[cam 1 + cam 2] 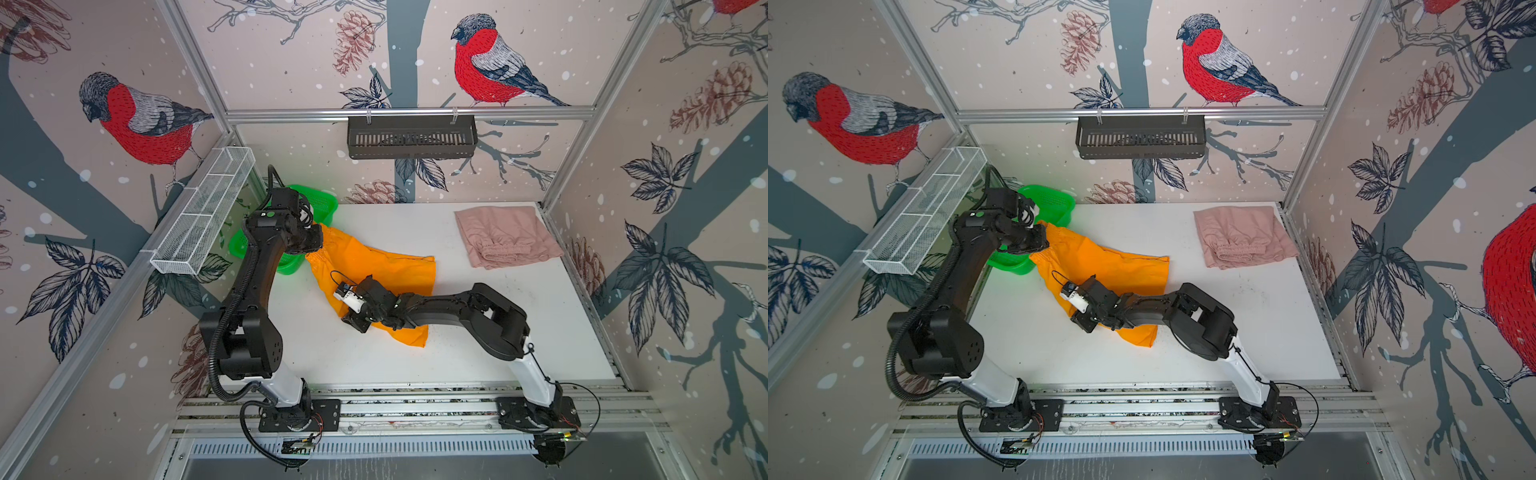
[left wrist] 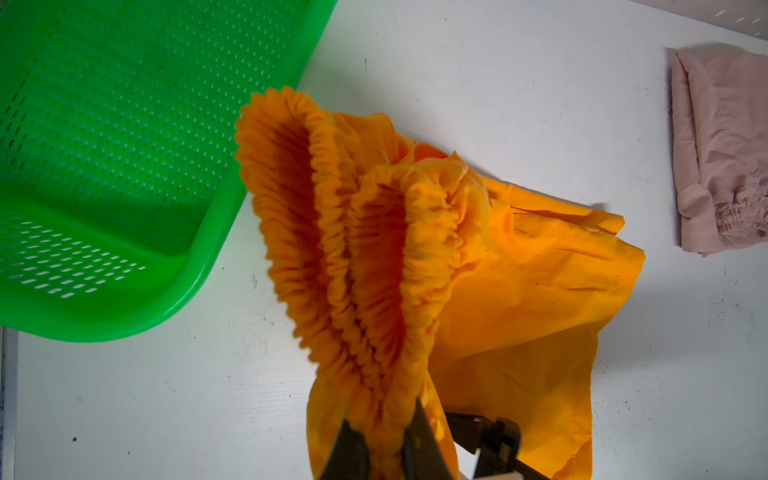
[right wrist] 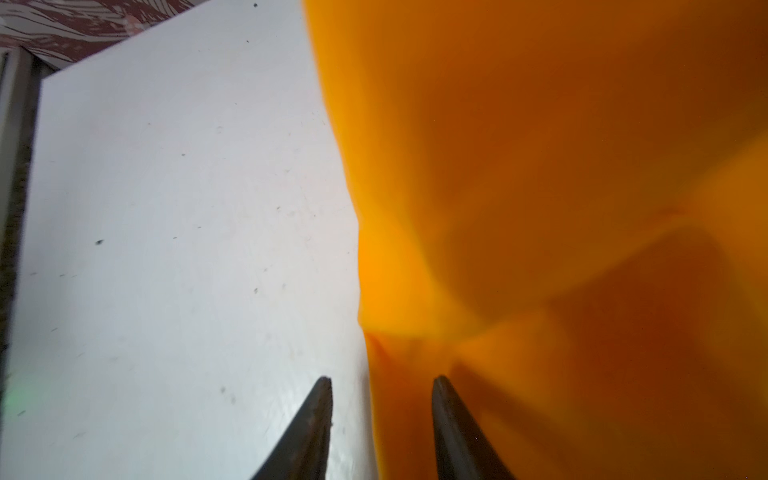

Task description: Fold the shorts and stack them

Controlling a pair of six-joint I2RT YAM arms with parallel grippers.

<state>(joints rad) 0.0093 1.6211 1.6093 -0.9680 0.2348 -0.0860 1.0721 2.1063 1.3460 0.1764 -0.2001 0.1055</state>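
The orange shorts (image 1: 382, 266) (image 1: 1113, 266) lie spread at the table's middle left, their gathered waistband (image 2: 332, 232) lifted off the table. My left gripper (image 1: 318, 230) (image 2: 384, 419) is shut on that bunched waistband next to the green basket. My right gripper (image 1: 352, 320) (image 3: 383, 378) hovers low over the near edge of the orange shorts (image 3: 540, 166). It is open, and the fabric's edge runs between its fingers, one over bare table and one over cloth. The pink shorts (image 1: 505, 237) (image 1: 1244, 235) (image 2: 723, 158) lie folded at the back right, apart from both grippers.
A green mesh basket (image 1: 322, 199) (image 2: 104, 166) sits at the back left corner, partly behind the left arm. A white wire basket (image 1: 203, 212) hangs on the left wall. A black slotted basket (image 1: 411, 137) hangs on the rear wall. The white table (image 1: 498, 332) shows bare at the front right.
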